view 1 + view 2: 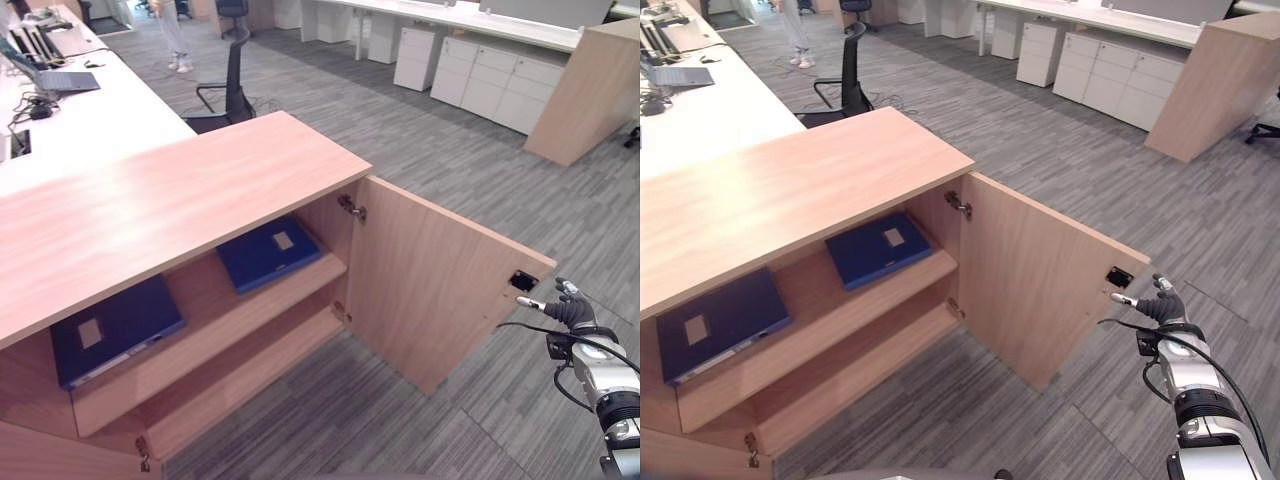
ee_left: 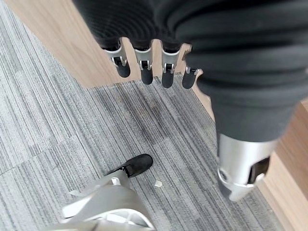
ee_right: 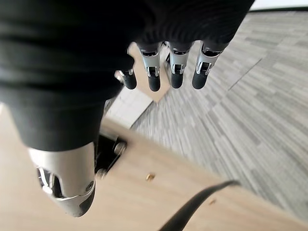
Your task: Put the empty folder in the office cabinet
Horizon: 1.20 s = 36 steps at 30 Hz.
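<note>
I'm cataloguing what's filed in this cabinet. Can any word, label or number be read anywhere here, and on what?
None can be read.
Left folder: pale label patch, no legible print.
Right folder: pale label patch, no legible print.
Laptop on the white desk: too small to read.

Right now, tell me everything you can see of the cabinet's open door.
The cabinet door is a flat panel of light wood-look board, swung wide open on the cabinet's right end, standing upright over the grey carpet. Its inner face shows toward the camera. A metal hinge joins it to the carcass near the top, another sits low on the same edge. A small dark lock fitting sits near its outer top corner. The right robot hand is beside that free edge with fingers relaxed; contact cannot be told.
</note>
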Tool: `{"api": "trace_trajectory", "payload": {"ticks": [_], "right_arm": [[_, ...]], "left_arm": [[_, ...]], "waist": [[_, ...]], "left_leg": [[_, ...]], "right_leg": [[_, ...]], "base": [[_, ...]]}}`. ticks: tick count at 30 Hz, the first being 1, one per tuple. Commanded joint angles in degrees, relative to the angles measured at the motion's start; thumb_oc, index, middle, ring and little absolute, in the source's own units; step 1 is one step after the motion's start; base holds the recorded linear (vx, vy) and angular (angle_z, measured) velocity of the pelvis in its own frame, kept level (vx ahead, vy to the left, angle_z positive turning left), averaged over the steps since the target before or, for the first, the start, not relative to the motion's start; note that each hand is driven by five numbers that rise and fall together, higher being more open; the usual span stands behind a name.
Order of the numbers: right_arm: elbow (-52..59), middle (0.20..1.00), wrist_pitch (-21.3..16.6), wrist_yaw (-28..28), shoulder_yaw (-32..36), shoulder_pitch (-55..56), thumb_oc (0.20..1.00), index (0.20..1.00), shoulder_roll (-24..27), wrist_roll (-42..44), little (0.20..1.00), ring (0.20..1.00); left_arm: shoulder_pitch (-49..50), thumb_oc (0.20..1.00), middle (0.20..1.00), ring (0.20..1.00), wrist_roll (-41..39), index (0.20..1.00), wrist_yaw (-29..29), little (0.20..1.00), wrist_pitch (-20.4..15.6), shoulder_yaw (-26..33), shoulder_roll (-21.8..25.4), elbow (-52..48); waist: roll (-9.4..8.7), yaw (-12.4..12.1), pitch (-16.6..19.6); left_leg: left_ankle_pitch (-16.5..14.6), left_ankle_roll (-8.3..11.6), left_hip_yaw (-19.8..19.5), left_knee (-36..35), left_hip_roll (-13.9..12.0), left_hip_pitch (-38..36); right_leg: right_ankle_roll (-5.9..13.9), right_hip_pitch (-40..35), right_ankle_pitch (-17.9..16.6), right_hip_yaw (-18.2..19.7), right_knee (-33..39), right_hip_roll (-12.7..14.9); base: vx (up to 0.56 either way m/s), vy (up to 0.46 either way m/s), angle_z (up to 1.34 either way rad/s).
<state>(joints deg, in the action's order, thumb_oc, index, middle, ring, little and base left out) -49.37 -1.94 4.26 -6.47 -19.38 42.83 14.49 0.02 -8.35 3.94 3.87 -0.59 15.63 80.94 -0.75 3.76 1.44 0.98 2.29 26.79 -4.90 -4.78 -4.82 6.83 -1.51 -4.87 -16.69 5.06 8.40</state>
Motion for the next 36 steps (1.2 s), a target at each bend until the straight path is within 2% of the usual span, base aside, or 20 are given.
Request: {"api": "trace_trajectory", "payload": {"ticks": [1, 11, 17, 19, 20, 21, 22, 25, 26, 28, 29, 34, 36], "right_arm": [[-2.9, 1.000, -2.8, -0.4, -1.6, -7.4, 1.000, 1.000, 2.1, -1.2, 1.000, 1.000], [-6.1, 1.000, -2.6, -1.9, -6.1, -14.1, 1.000, 1.000, 3.2, -0.3, 1.000, 1.000], [-2.8, 1.000, -3.2, -3.8, -7.2, -14.6, 1.000, 1.000, 0.7, 2.9, 1.000, 1.000], [6.0, 1.000, -3.9, -6.6, -9.5, -12.5, 1.000, 1.000, -2.0, 3.7, 1.000, 1.000], [6.1, 1.000, -3.9, -6.6, -9.5, -12.4, 1.000, 1.000, -2.0, 3.7, 1.000, 1.000], [14.2, 1.000, -4.1, -9.8, -12.3, -9.9, 1.000, 1.000, -3.6, 4.1, 1.000, 1.000], [14.3, 1.000, -4.0, -9.8, -12.2, -9.8, 1.000, 1.000, -3.6, 4.0, 1.000, 1.000], [27.3, 1.000, -2.9, -18.6, -17.4, -3.6, 1.000, 1.000, -8.2, 9.5, 1.000, 1.000], [27.4, 1.000, -2.9, -18.6, -17.4, -3.5, 1.000, 1.000, -8.2, 9.5, 1.000, 1.000], [31.7, 1.000, -2.1, -22.2, -20.5, -1.0, 1.000, 1.000, -9.7, 10.5, 1.000, 1.000], [34.8, 1.000, -0.9, -25.6, -24.6, 0.9, 1.000, 1.000, -10.9, 9.4, 1.000, 1.000], [40.4, 1.000, 1.3, -31.7, -32.5, 3.6, 1.000, 1.000, -12.7, 9.8, 1.000, 1.000], [42.1, 1.000, 2.9, -33.1, -34.8, 5.1, 1.000, 1.000, -16.8, 15.6, 1.000, 1.000]], "left_arm": [[-1.2, 1.000, 1.000, 1.000, 1.9, 1.000, 0.0, 1.000, -0.6, 0.1, 0.2, 2.9], [-0.8, 1.000, 1.000, 1.000, 2.6, 1.000, -0.3, 1.000, -0.7, -0.3, 1.5, 3.9], [-0.7, 1.000, 1.000, 1.000, 2.2, 1.000, 0.0, 1.000, -0.7, -0.3, 0.8, 4.3], [-0.2, 1.000, 1.000, 1.000, 1.9, 1.000, -0.2, 1.000, -0.7, 0.5, 0.2, 4.0], [-0.2, 1.000, 1.000, 1.000, 1.9, 1.000, -0.2, 1.000, -0.7, 0.5, 0.2, 3.9], [-0.3, 1.000, 1.000, 1.000, 1.9, 1.000, -0.5, 1.000, -0.6, 1.2, 0.0, 3.5], [-0.3, 1.000, 1.000, 1.000, 1.9, 1.000, -0.5, 1.000, -0.6, 1.2, 0.0, 3.5], [-1.1, 1.000, 1.000, 1.000, 1.9, 1.000, -1.5, 1.000, -0.5, 2.5, -0.7, 2.9], [-1.1, 1.000, 1.000, 1.000, 1.9, 1.000, -1.5, 1.000, -0.5, 2.5, -0.7, 2.9], [-1.1, 1.000, 1.000, 1.000, 2.4, 1.000, -2.3, 1.000, -0.4, 2.8, -0.9, 2.6], [-1.5, 1.000, 1.000, 1.000, 2.7, 1.000, -3.1, 1.000, -0.5, 2.8, -1.1, 2.3], [-2.7, 1.000, 1.000, 1.000, 3.4, 1.000, -3.6, 1.000, -0.6, 2.6, -1.2, 2.0], [-3.3, 1.000, 1.000, 1.000, 3.5, 1.000, -4.0, 1.000, -0.8, 2.0, -1.3, 1.9]], "waist": [[-2.02, -0.6, 0.4], [-1.86, -1.8, 0.4], [-1.49, -2.1, 0.2], [-1.24, -2.2, 0.0], [-1.24, -2.2, 0.0], [-1.10, -2.1, -0.3], [-1.10, -2.1, -0.2], [-0.80, -1.6, -0.7], [-0.81, -1.6, -0.7], [-0.68, -1.4, -0.8], [-0.67, -1.3, -0.8], [-0.81, -0.9, -0.8], [-1.15, -0.8, -0.6]], "left_leg": [[-5.5, -0.73, -4.0, -0.1, 1.3, -0.6], [-5.1, -0.29, -4.8, -0.1, 1.3, 0.1], [-4.9, -0.31, -5.1, -0.1, 1.6, 0.3], [-4.9, -0.40, -5.0, -0.1, 1.7, 0.2], [-4.9, -0.40, -5.1, -0.1, 1.7, 0.2], [-4.7, -0.42, -4.9, -0.1, 1.7, 0.2], [-4.7, -0.42, -5.0, -0.1, 1.7, 0.2], [-4.6, -0.45, -4.6, -0.1, 1.7, 0.3], [-4.6, -0.45, -4.6, -0.1, 1.7, 0.3], [-4.6, -0.50, -4.6, -0.1, 1.7, 0.4], [-4.7, -0.49, -4.5, -0.1, 1.7, 0.5], [-4.6, -0.44, -4.5, -0.1, 1.6, 0.9], [-4.5, -0.50, -4.2, -0.1, 1.6, 1.3]], "right_leg": [[2.77, -0.4, 4.2, -0.7, -0.1, -0.6], [2.74, -0.4, 4.3, -1.6, -0.1, -0.3], [2.75, -0.4, 4.0, -2.2, -0.1, 0.0], [2.75, -0.4, 3.8, -2.3, -0.1, 0.1], [2.76, -0.4, 3.8, -2.3, -0.1, 0.1], [2.70, -0.3, 3.6, -2.5, -0.1, 0.1], [2.70, -0.3, 3.6, -2.5, -0.1, 0.1], [2.58, 0.1, 3.1, -2.4, -0.1, 0.2], [2.58, 0.1, 3.2, -2.5, -0.1, 0.2], [2.56, 0.2, 3.0, -2.6, -0.1, 0.3], [2.54, 0.4, 2.9, -2.5, -0.1, 0.3], [2.54, 1.0, 2.8, -2.4, -0.1, 0.4], [2.58, 1.5, 2.3, -2.4, -0.1, 0.5]], "base": [[0.00, -0.037, 0.06], [0.00, -0.023, 0.06], [0.00, -0.002, 0.04], [0.00, 0.000, 0.00], [0.00, 0.000, 0.00], [0.00, 0.011, -0.04], [-0.01, 0.018, -0.04], [-0.01, 0.028, -0.09], [-0.01, 0.018, -0.13], [-0.01, 0.023, -0.12], [-0.01, 0.031, -0.03], [-0.01, 0.009, 0.03], [-0.04, 0.030, 0.19]]}}
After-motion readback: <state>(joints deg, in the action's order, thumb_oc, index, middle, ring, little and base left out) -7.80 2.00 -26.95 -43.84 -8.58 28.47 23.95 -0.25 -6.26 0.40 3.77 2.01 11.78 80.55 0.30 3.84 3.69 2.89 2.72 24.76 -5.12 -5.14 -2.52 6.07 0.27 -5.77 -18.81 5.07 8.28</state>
